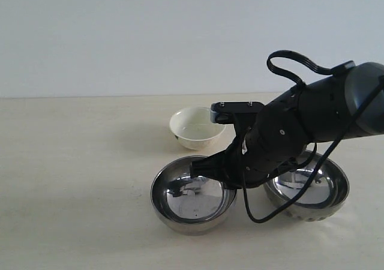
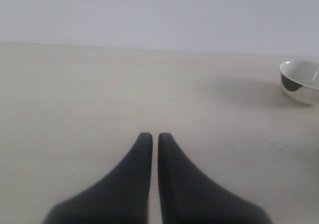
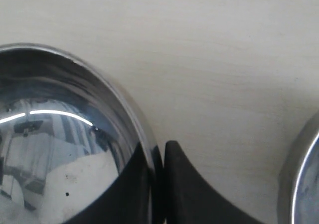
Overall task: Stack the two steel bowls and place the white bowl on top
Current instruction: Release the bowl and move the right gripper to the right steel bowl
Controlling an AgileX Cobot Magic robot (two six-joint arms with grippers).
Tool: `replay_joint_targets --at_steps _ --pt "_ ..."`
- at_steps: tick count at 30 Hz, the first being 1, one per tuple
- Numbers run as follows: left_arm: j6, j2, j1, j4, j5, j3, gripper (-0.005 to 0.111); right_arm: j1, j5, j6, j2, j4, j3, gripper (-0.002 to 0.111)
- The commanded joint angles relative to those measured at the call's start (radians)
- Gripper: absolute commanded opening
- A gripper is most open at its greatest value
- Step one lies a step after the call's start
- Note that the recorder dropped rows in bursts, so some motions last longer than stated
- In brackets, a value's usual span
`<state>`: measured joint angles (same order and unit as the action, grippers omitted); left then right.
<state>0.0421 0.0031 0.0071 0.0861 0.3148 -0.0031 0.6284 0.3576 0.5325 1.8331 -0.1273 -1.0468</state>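
Note:
Two steel bowls stand side by side near the table's front. The smooth-sided steel bowl [image 1: 192, 199] is on the left and the ribbed steel bowl [image 1: 309, 192] is on the right, partly hidden by the right arm. My right gripper [image 1: 201, 167] reaches across and is shut on the smooth bowl's [image 3: 60, 134] rim, one finger inside and one outside [image 3: 158, 147]. The ribbed bowl's edge [image 3: 305, 184] shows beside it. The white bowl [image 1: 197, 127] sits behind them, upright and empty. My left gripper [image 2: 151, 136] is shut on nothing, over bare table, out of the exterior view.
The cream table [image 1: 72, 174] runs wide to the left of the bowls. The white bowl [image 2: 301, 82] shows at the right edge of the left wrist view. The right arm's black cable [image 1: 258, 213] loops down between the two steel bowls.

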Motion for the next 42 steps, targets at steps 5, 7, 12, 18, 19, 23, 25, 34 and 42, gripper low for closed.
replay_joint_targets --at_steps 5,7,12,18,19,23,25,34,42 --pt "-0.005 -0.003 -0.005 0.000 -0.007 0.003 0.004 0.000 -0.044 0.004 0.057 -0.006 -0.001 0.000" --pt "-0.005 -0.003 -0.005 0.000 -0.007 0.003 0.004 0.000 -0.059 0.006 0.064 -0.001 -0.001 0.000" --pt "-0.005 -0.003 -0.005 0.000 -0.007 0.003 0.004 0.000 -0.084 0.006 0.063 0.012 -0.003 0.000" --pt "-0.005 -0.003 -0.005 0.000 -0.007 0.003 0.004 0.000 -0.089 0.006 0.063 0.012 -0.003 0.003" --pt "-0.005 -0.003 -0.005 0.000 -0.007 0.003 0.004 0.000 -0.090 0.006 0.063 0.012 -0.003 0.008" --pt "-0.005 -0.003 -0.005 0.000 -0.007 0.003 0.004 0.000 -0.092 0.006 0.061 0.012 -0.003 0.040" --pt "-0.005 -0.003 -0.005 0.000 -0.007 0.003 0.004 0.000 -0.094 0.006 0.061 0.012 -0.003 0.053" --pt "-0.005 -0.003 -0.005 0.000 -0.007 0.003 0.004 -0.002 -0.105 0.004 0.005 0.010 -0.038 0.054" --pt "-0.005 -0.003 -0.005 0.000 -0.007 0.003 0.004 -0.004 0.155 -0.021 -0.097 -0.089 -0.169 0.054"
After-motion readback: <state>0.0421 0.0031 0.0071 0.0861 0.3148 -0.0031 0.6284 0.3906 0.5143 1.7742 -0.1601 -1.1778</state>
